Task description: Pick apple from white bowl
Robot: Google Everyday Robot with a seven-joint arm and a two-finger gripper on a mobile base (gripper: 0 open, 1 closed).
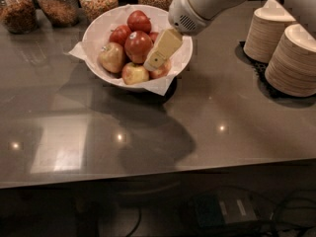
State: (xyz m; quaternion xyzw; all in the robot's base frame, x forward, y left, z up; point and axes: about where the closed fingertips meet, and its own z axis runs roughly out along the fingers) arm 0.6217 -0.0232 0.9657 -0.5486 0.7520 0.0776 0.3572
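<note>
Deep red, the apple (138, 45) sits mid white bowl (90, 41), with the gripper (152, 63) just right of it, inside the rim. Spread or closed, you cannot tell. Descend off-centre and you could shove the smaller apples (134, 73), rolling your target away.

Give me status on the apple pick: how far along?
Reach looks done: the gripper is over the white bowl, its tip beside the stickered red apple. In hand: lining up on it. Left: grasp and lift, since the apple sits in the bowl among the other apples.
</note>
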